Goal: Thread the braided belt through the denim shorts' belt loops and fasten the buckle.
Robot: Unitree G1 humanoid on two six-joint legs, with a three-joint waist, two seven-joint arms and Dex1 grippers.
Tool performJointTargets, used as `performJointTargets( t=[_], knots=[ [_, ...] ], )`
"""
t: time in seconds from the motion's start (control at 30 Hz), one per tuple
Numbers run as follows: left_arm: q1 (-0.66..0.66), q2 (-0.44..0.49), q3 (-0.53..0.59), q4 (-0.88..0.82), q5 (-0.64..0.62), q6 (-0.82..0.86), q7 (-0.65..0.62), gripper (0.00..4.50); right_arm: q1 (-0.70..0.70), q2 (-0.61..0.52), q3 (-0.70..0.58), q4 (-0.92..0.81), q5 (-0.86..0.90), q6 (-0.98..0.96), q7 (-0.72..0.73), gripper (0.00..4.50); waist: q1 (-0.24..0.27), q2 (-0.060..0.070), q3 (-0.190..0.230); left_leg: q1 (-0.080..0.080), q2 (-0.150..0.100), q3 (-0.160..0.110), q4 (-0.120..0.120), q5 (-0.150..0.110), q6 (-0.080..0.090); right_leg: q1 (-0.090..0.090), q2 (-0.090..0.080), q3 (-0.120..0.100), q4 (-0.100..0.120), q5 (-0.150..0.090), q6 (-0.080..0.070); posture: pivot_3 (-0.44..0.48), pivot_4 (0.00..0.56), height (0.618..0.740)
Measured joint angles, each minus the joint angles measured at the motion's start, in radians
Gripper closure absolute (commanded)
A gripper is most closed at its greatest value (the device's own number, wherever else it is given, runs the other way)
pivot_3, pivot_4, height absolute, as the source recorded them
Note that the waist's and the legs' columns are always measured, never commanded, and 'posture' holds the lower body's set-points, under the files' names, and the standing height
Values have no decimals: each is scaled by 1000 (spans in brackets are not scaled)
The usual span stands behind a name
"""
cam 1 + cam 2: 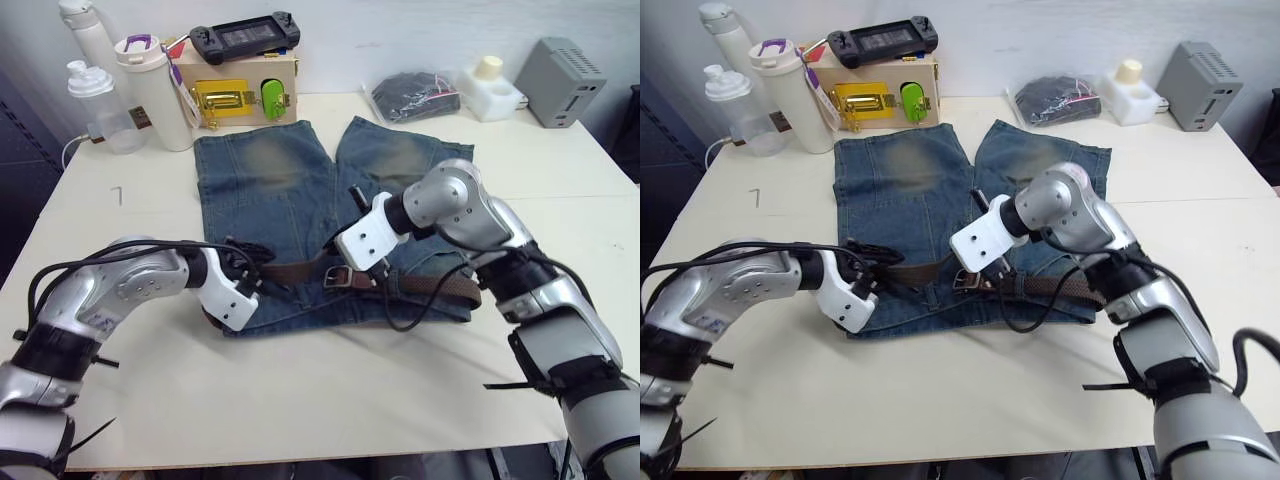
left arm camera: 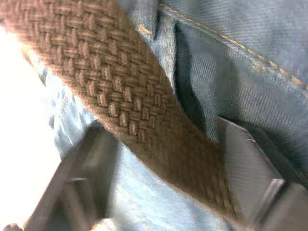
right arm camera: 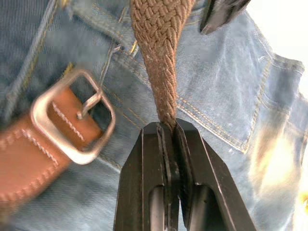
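Note:
The denim shorts (image 1: 270, 190) lie flat on the white table (image 1: 330, 390), waistband toward me. The braided belt (image 1: 440, 288) runs along that waistband. Its silver buckle (image 1: 337, 277) on a brown leather end lies near the waistband's middle and shows up close as the buckle (image 3: 72, 115). My right gripper (image 3: 168, 127) is shut on the braided strap just behind the buckle. At the waistband's left part, my left gripper (image 2: 163, 168) is open, its fingers (image 2: 91, 173) astride the strap. A narrow denim belt loop (image 2: 166, 48) stands beside the strap there.
Behind the shorts stand a wooden box with a yellow latch (image 1: 225, 97), a game controller (image 1: 245, 38), white bottles (image 1: 150, 80), a black bag (image 1: 415, 97) and a grey box (image 1: 560, 80). Bare table lies in front of the waistband.

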Motion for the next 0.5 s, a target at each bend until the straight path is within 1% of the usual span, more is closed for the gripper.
performJointTargets(
  t=[0.07, 0.13, 0.2, 0.27, 0.3, 0.33, 0.4, 0.43, 0.47, 0.5],
  knots=[
    [122, 11, 104, -105, -154, 184, -61, 299, 86, 2, -43, -94, -15, 95, -84, 4500, -5, 0, 0, 0, 0, -1, 0, 0, 0, 0, 0, 0, -1, 0, -1, 0, 150, 645],
    [219, 9, 196, -196, -288, 364, -96, 299, 163, 7, -84, -171, -49, 192, -174, 4500, -6, 0, 0, 0, 0, -1, 0, 0, 0, 1, 0, 0, -1, -1, -1, 0, 150, 645],
    [279, 6, 268, -283, -387, 496, -108, 299, 225, 34, -110, -249, -94, 295, -257, 4500, -6, 0, 0, 0, 0, -1, 0, 0, 0, 2, 0, 0, -3, -1, -2, 0, 150, 645],
    [326, -13, 333, -368, -483, 628, -105, 299, 281, 98, -124, -337, -153, 418, -361, 4500, -5, 0, 0, 1, 0, 0, 0, 0, 0, 3, 0, 1, -4, -2, -3, 0, 150, 645],
    [336, -35, 359, -395, -527, 686, -98, 299, 301, 126, -127, -368, -176, 464, -404, 4500, -4, 0, 0, 1, 0, 0, 0, 0, 0, 3, 0, 1, -4, -2, -4, 0, 150, 645],
    [349, -61, 393, -429, -610, 780, -82, 299, 323, 162, -126, -408, -214, 525, -463, 4500, -4, 0, 0, 1, 0, -1, 0, 0, 0, 3, 0, 1, -4, -2, -4, 0, 150, 645],
    [352, -93, 444, -447, -706, 896, -51, 299, 352, 196, -126, -462, -266, 585, -542, 4500, -2, 0, 0, 1, 0, -1, 0, 0, 0, 4, 0, 2, -4, -2, -4, 0, 150, 645],
    [346, -106, 475, -447, -752, 960, -26, 299, 366, 206, -126, -489, -289, 608, -578, 4500, -1, 0, 0, 2, 0, -1, 0, 0, 0, 4, 0, 2, -5, -2, -4, 0, 150, 645],
    [314, -142, 518, -440, -809, 1033, 22, 299, 391, 216, -128, -518, -314, 625, -620, 4500, 7, 0, 0, 3, 0, -1, 0, 0, 0, 5, 1, 2, -5, -2, -4, 0, 150, 645],
    [296, -158, 544, -435, -840, 1067, 50, 299, 404, 222, -128, -528, -325, 631, -638, 4500, 9, -1, -1, 3, 0, 0, 0, 0, 0, 5, 1, 2, -5, -2, -4, 0, 150, 645]
  ],
)
